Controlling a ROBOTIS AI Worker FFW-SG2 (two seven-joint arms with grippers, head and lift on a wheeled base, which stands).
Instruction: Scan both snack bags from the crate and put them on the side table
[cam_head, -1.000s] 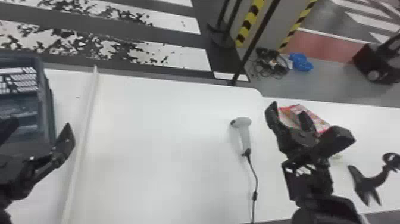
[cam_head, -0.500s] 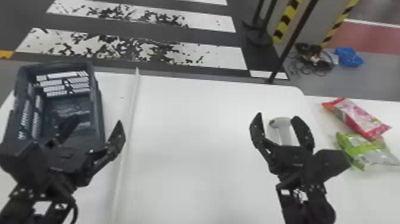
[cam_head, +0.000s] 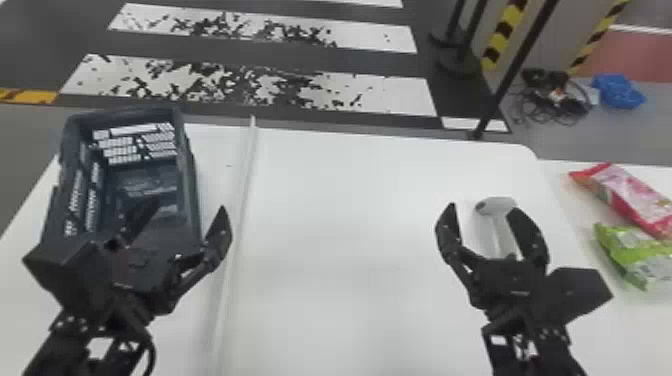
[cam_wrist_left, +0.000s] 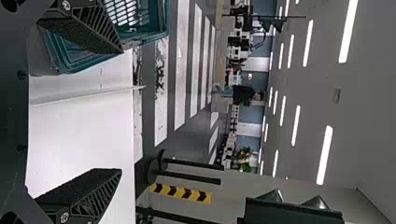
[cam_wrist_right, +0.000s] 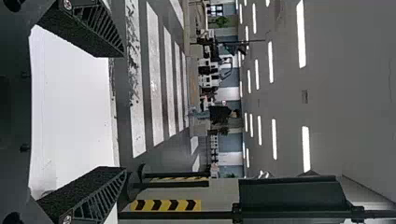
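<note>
In the head view my left gripper (cam_head: 182, 215) is open, over the near part of the dark blue crate (cam_head: 192, 170), whose visible floor holds no bag. My right gripper (cam_head: 482, 225) stands open near the white scanner (cam_head: 506, 235), which is partly hidden behind its right finger. On the side table (cam_head: 580, 200) lie a red and pink snack bag (cam_head: 632, 195) and, nearer, a green one (cam_head: 632, 255). The left wrist view has the left gripper (cam_wrist_left: 122, 112) with fingers wide apart and the crate (cam_wrist_left: 140, 42) beyond. Nothing is between the right gripper's fingers (cam_wrist_right: 125, 112) in the right wrist view.
A thin white strip (cam_head: 240, 200) runs across the main table (cam_head: 350, 225) between crate and scanner. Beyond the tables stand a black pole (cam_head: 515, 70) and posts with yellow-black striping (cam_head: 505, 30). Cables (cam_head: 555, 95) and a blue bag (cam_head: 618, 91) lie on the floor.
The head view has swung left, bringing the whole crate in. My right gripper has moved left, away from the snack bags to beside the scanner; both bags are now uncovered.
</note>
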